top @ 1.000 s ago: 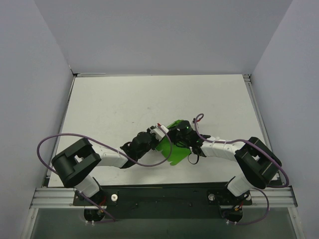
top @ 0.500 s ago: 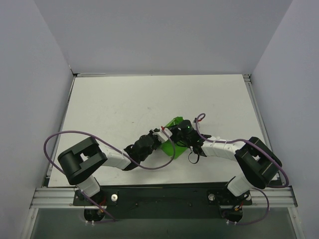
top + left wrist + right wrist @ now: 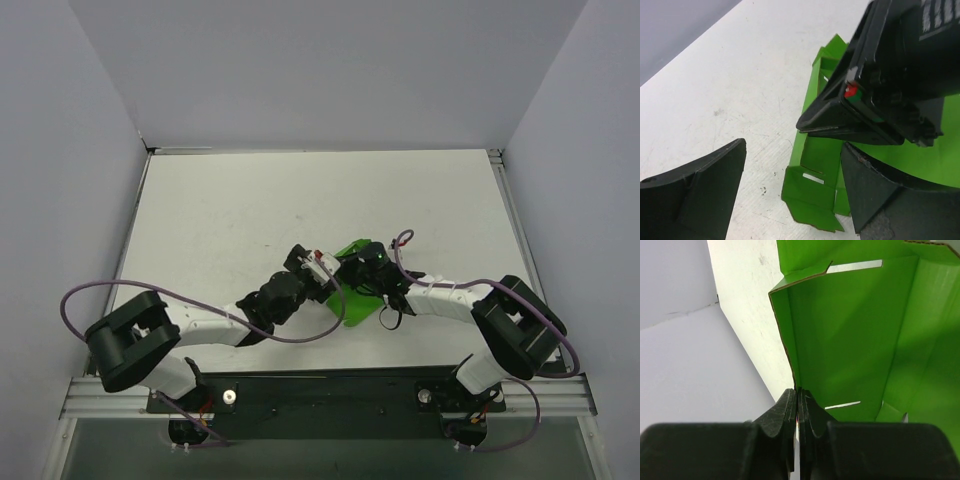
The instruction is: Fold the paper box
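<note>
Box (image 3: 357, 306) sits partly folded at the centre of the worktop (image 3: 220, 220). Right pincer (image 3: 798, 391) is clamped on its wall edge. Left pincer (image 3: 792, 150) stands wide apart just beside it, apparently not touching.

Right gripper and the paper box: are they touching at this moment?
Touching. The right wrist view shows the right gripper shut on the paper box: the thin edge of its green wall runs straight down between the pinched fingertips.
</note>
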